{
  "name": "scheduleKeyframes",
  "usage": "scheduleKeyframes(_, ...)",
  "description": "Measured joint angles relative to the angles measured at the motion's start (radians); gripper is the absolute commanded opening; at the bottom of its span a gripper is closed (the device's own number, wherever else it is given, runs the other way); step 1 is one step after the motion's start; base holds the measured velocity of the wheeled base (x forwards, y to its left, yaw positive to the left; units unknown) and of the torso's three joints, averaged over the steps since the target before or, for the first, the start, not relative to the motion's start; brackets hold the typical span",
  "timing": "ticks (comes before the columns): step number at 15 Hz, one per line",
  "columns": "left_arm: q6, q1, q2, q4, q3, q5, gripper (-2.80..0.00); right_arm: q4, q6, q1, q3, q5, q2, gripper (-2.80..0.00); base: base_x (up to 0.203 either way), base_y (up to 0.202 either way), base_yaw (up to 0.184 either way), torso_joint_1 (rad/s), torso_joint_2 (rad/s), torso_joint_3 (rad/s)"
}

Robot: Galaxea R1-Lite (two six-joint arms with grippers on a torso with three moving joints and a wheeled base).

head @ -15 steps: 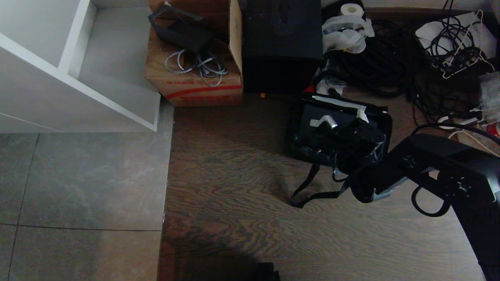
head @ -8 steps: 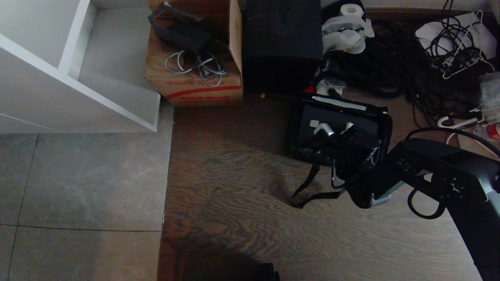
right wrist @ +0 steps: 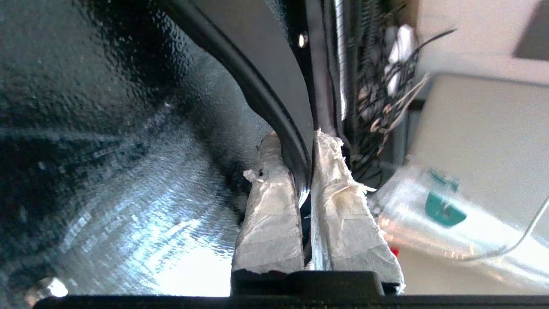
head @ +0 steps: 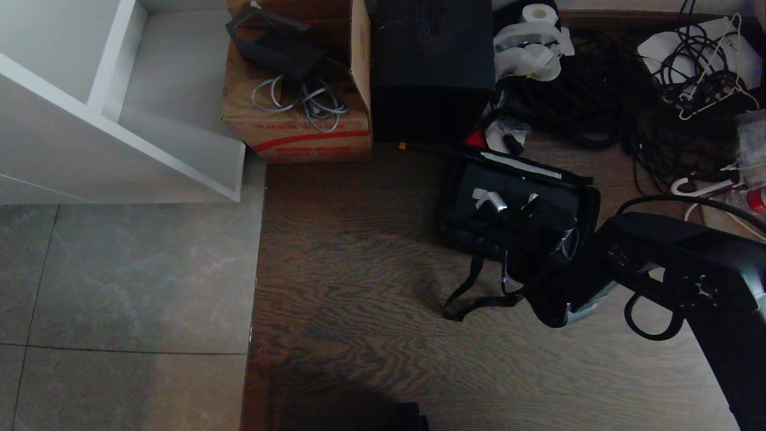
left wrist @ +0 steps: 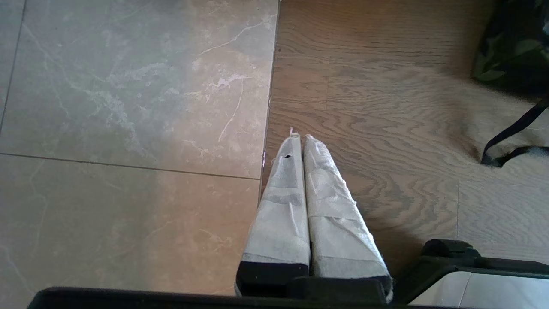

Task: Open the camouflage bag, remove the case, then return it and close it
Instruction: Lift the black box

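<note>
Head view: one camouflage bag (head: 455, 197), one case (head: 508, 203); right claw (right wrist: 305, 165) clenched on case handle (right wrist: 274, 111); left claw (left wrist: 299, 139) clenched, empty.

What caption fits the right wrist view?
Right pincer shut on the case's black handle above its textured top.

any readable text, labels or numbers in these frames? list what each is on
Nothing reads clearly.
Cardboard carton: a line of red print above a red stripe, too blurred to read.
Clear plastic container: a teal mark, blurred, no letters legible.
Case, camouflage bag and tall black box: no text visible.
</note>
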Motion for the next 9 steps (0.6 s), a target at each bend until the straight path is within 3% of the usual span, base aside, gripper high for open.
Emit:
scheduleKeyframes(3,0.0,0.0,0.0,0.0,0.0,0.0,-2.8,0.001,0.001,0.021,0.023,-0.021,-0.018,-2.8,0.0,0.0,0.0,0.0,0.0,0.0)
scheduleKeyframes(6,0.0,0.0,0.0,0.0,0.0,0.0,-2.8,-0.002,0.02,0.107,0.097,-0.128,-0.049,-2.8,0.0,0.0,0.0,0.0,0.0,0.0)
scheduleKeyframes(9,0.0,0.0,0.0,-0.001,0.0,0.0,-2.8,0.004,0.033,0.132,0.17,-0.139,-0.047,-2.8,0.0,0.0,0.0,0.0,0.0,0.0)
